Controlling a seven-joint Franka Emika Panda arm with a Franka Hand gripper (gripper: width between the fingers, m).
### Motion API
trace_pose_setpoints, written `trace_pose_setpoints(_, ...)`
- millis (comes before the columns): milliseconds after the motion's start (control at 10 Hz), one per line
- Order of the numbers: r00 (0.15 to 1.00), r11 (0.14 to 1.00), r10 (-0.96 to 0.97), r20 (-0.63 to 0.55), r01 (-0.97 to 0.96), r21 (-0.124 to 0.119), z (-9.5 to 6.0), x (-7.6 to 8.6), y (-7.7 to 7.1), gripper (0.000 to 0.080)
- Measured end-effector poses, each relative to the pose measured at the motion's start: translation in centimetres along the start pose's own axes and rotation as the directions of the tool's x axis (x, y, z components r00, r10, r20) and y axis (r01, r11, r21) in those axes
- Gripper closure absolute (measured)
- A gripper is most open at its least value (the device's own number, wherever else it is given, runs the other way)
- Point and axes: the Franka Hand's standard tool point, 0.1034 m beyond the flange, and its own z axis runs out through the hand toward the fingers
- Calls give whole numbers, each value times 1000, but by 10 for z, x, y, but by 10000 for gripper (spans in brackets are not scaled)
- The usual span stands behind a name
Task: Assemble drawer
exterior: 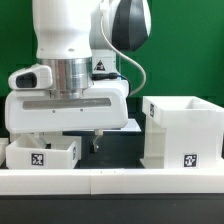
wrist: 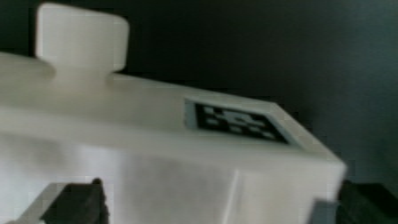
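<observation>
The drawer is not yet one piece. One tray [exterior: 40, 155] lies on the table [exterior: 120, 150] at the exterior view's left, directly under me. The tall housing [exterior: 180, 130] stands well apart at the exterior view's right, both just behind the border rail [exterior: 110, 182]. My gripper [exterior: 70, 142] hangs low over the tray with its jaws wide, holding nothing. In the wrist view the tray's tagged wall [wrist: 240, 118] and its upright tab [wrist: 84, 40] fill the frame, with my fingers [wrist: 80, 203] spread to either side. I judge this wide straddle is meant to take the tray across its wall, so it can go toward the housing.
</observation>
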Motion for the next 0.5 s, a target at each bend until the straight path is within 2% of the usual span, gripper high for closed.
trace_pose_setpoints(300, 1000, 1000, -7, 3, 7, 1, 6, 0, -4, 150)
trace_pose_setpoints(400, 1000, 1000, -7, 3, 7, 1, 6, 0, -4, 259)
trace_pose_setpoints(500, 1000, 1000, -8, 3, 8, 1, 7, 0, -5, 259)
